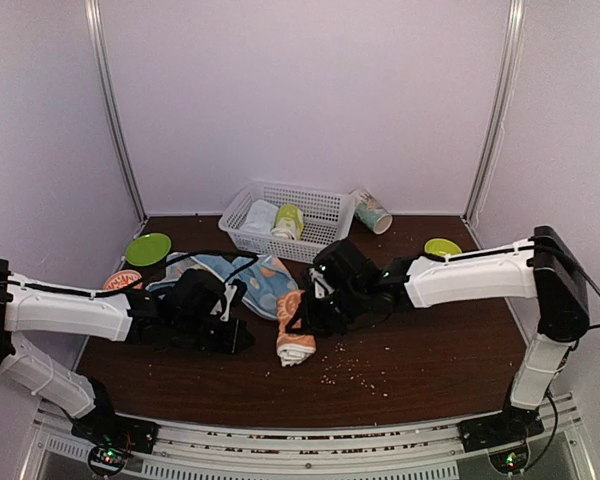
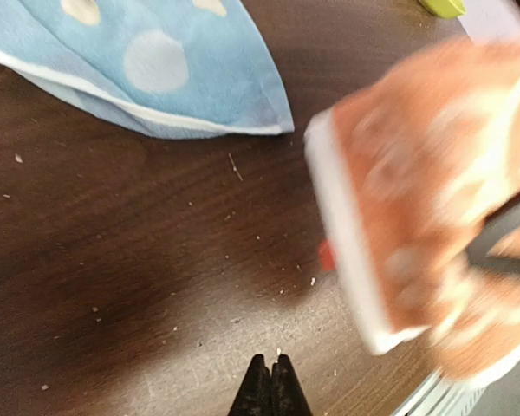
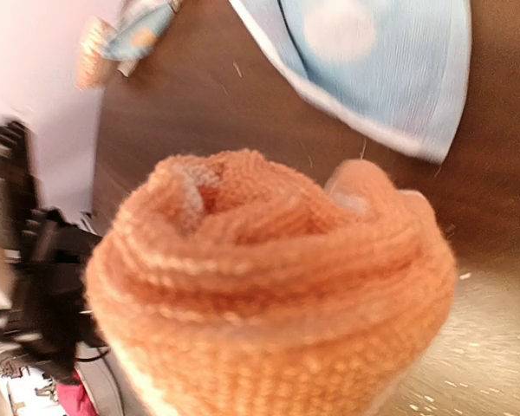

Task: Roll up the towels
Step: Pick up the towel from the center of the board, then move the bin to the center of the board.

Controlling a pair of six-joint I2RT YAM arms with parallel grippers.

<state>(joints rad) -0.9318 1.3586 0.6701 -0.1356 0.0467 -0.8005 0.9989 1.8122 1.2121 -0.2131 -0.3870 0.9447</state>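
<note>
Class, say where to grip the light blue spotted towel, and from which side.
On the light blue towel, pinch the white-hemmed corner from above: it lies flat on the table, that corner jutting onto bare wood, clear of the peach towel.

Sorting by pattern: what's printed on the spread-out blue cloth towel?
Light blue cloth towel: pale round spots, white edge; clearest in left wrist view.
</note>
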